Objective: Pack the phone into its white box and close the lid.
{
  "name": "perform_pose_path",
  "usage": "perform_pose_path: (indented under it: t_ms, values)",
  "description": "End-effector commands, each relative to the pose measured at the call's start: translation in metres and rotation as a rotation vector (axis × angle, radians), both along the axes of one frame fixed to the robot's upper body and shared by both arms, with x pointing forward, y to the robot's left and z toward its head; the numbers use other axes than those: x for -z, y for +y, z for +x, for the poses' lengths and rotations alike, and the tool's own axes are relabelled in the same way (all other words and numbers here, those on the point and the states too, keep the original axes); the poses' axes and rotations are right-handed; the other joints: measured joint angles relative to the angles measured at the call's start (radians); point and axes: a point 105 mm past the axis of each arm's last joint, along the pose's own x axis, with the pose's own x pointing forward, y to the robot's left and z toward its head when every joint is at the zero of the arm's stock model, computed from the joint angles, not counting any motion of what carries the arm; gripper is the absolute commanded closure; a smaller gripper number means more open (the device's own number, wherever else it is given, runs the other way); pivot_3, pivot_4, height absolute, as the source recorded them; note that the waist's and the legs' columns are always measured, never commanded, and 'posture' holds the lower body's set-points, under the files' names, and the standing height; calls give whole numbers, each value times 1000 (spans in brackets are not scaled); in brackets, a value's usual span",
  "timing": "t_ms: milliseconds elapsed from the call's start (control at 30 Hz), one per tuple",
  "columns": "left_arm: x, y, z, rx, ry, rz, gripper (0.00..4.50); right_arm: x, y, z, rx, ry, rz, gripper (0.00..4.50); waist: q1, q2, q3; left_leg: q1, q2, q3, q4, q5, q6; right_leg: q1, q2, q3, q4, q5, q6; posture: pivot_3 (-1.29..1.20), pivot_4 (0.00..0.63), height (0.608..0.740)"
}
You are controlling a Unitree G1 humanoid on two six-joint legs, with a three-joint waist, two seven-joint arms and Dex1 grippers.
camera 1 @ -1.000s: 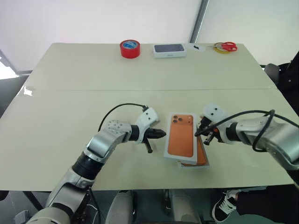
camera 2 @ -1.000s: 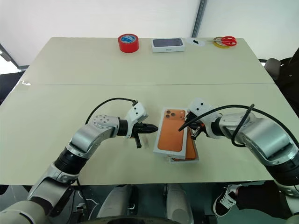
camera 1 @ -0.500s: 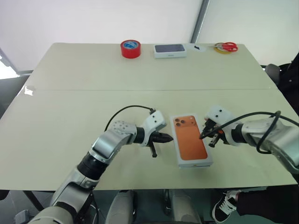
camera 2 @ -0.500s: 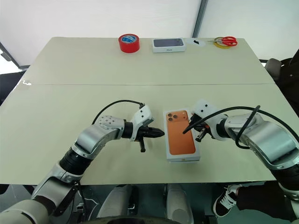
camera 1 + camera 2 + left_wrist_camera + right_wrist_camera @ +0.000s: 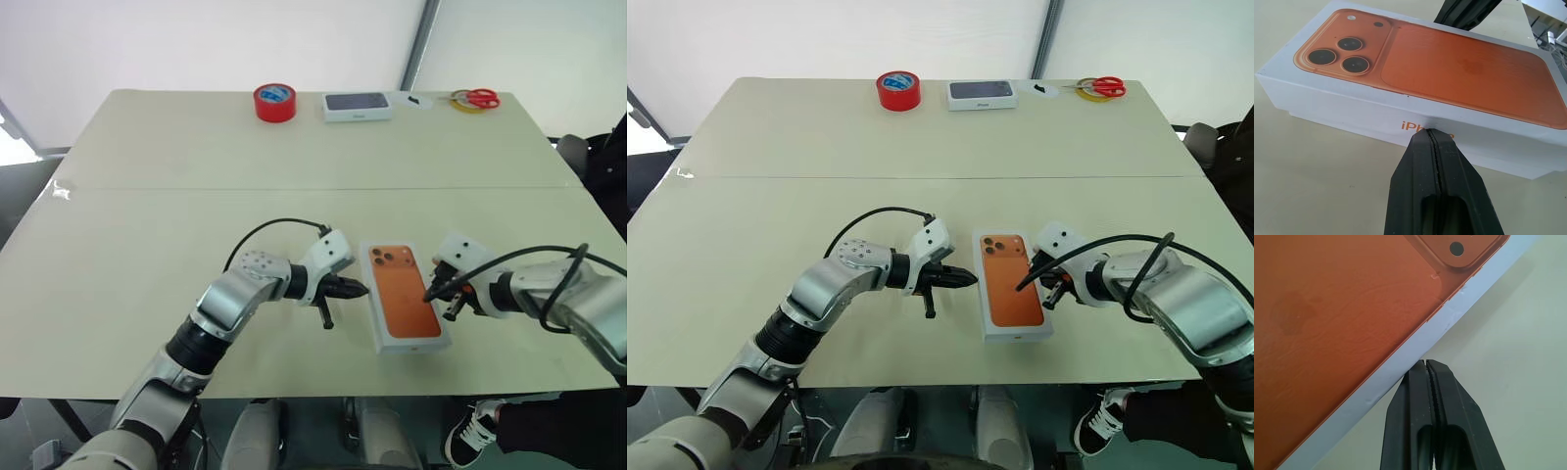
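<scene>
- Across the near half of the pale table (image 5: 147,245): now one nearly closed white package, where a second ago lay a skewed stack with the lid (image 5: 404,307) riding crooked over the white box underneath and an orange edge poking out at the near right corner.
- Sits square and flat now, lid over the base but not yet fully down, orange phone picture facing up, camera cluster at the far end; a strip of the base showing below the lid's walls.
- Has also slid a little toward the robot's right and turned closer to straight compared with the earlier pictures.
- Means, as a judgement, packing looks finished, closing not yet: phone presumably inside, hidden from sight, so not confirmable directly.
- Just beside the lid's left long wall: left gripper (image 5: 1431,134), fingers pressed tight together, holding nothing, tip touching or almost touching the side printed with orange lettering.
- At the lid's right long edge: right gripper (image 5: 1426,366), likewise clamped shut and empty, tip at the white rim, apparently nudging rather than grasping.
- Reads as a last squaring-up from both sides; the lid still has to be pressed down.
- Far edge of the table, well apart and unchanged: red tape roll (image 5: 273,101), white box with a dark top (image 5: 357,105), scissors (image 5: 475,97).
</scene>
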Motion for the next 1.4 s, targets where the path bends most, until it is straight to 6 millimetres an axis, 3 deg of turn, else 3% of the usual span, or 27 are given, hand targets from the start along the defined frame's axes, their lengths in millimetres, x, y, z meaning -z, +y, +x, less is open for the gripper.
perform_pose_path:
  t_ms: [33, 467, 833, 933, 1033, 1167, 1400]
  values:
    - [-12, -12, -9, 65, -39, -34, 4500, -11, 12, -5, -69, -36, 13, 4442, 0, 0, 0, 0, 0, 0, 0, 0, 0, 0, 0, 0, 0, 0, 0, 0, 150, 732]
    - [-4, -11, -9, 71, -46, 4, 4500, -12, 8, -13, -86, -27, -15, 4442, 1, 0, 0, 0, 0, 0, 0, 0, 0, 0, 0, 0, 0, 0, 0, 0, 150, 732]
    - [-40, 6, 19, -69, -44, -154, 4500, -37, -33, -3, -15, -106, -56, 4442, 0, 0, 0, 0, 0, 0, 1, 0, 0, 1, 0, 0, 0, 0, 0, 0, 150, 732]
    - [-46, 3, 25, -89, -46, -174, 4500, -48, -20, -12, -106, -113, 18, 4442, 0, 0, 0, 0, 0, 0, 1, 0, 0, 1, 0, 0, 0, 1, 2, 0, 150, 732]
    - [-45, -7, 29, -89, -48, -163, 4500, -45, -3, -27, -206, -77, 77, 4442, 2, 0, 0, 1, 0, 0, 1, 0, 0, 1, 0, 0, 0, 2, 3, 0, 150, 732]
    - [-24, -26, 30, -61, -61, -47, 4500, -24, 17, -46, -270, -9, 112, 4442, 3, 0, 0, 1, -1, -1, 1, 0, 0, 3, 0, -1, 0, 2, 3, 0, 150, 732]
    - [-2, -32, 31, -55, -47, 61, 4500, 4, 20, -59, -253, 68, 90, 4442, 1, 0, 0, 1, -1, -1, 1, 0, 0, 3, 0, -1, 0, 0, 0, 0, 150, 732]
